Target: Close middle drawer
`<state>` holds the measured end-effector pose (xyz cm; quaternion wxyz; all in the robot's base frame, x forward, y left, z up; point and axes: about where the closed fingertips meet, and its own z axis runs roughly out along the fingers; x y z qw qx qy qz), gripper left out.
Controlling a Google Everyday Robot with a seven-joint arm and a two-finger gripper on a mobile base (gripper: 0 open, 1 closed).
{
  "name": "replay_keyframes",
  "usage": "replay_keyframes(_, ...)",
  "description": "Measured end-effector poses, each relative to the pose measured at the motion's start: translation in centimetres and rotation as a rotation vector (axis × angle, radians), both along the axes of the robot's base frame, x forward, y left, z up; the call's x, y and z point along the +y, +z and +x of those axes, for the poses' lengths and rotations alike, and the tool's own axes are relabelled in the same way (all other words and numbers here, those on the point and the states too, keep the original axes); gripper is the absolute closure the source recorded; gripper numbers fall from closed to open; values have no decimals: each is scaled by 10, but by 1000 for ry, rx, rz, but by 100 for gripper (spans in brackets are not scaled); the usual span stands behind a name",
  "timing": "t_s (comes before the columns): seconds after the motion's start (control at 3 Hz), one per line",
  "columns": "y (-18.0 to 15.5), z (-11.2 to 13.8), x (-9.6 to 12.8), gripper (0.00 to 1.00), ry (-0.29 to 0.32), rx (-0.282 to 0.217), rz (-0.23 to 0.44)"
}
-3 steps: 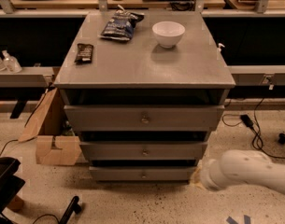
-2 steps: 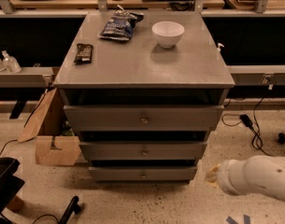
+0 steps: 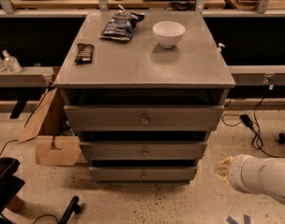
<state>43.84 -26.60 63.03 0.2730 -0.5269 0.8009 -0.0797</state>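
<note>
The grey cabinet [image 3: 144, 69] has three drawers stacked. The middle drawer [image 3: 109, 151] is the second grey front, with a small brass knob [image 3: 144, 151] at its centre. It sits about in line with the top drawer [image 3: 104, 118] and the lowest drawer [image 3: 114, 173], with a dark gap above it; its inside is hidden. My gripper [image 3: 223, 170] shows only as a tan tip on the white arm [image 3: 261, 177] at the lower right. It is to the right of the lowest drawer and apart from the cabinet, touching nothing.
On the cabinet top lie a white bowl [image 3: 168, 33], a chip bag [image 3: 120, 25] and a dark bar [image 3: 84, 52]. A cardboard box [image 3: 51, 134] stands at the cabinet's left. Cables [image 3: 254, 129] lie on the floor at the right. A black chair base [image 3: 6, 183] is at the lower left.
The arm has drawn back to the right and up, away from the lower right corner of the cabinet. The drawers look unchanged.
</note>
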Motion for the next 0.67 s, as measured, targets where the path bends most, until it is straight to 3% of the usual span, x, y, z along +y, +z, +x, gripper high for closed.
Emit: replay_keyframes(0.67, -1, 0, 2, 12, 5, 2, 0)
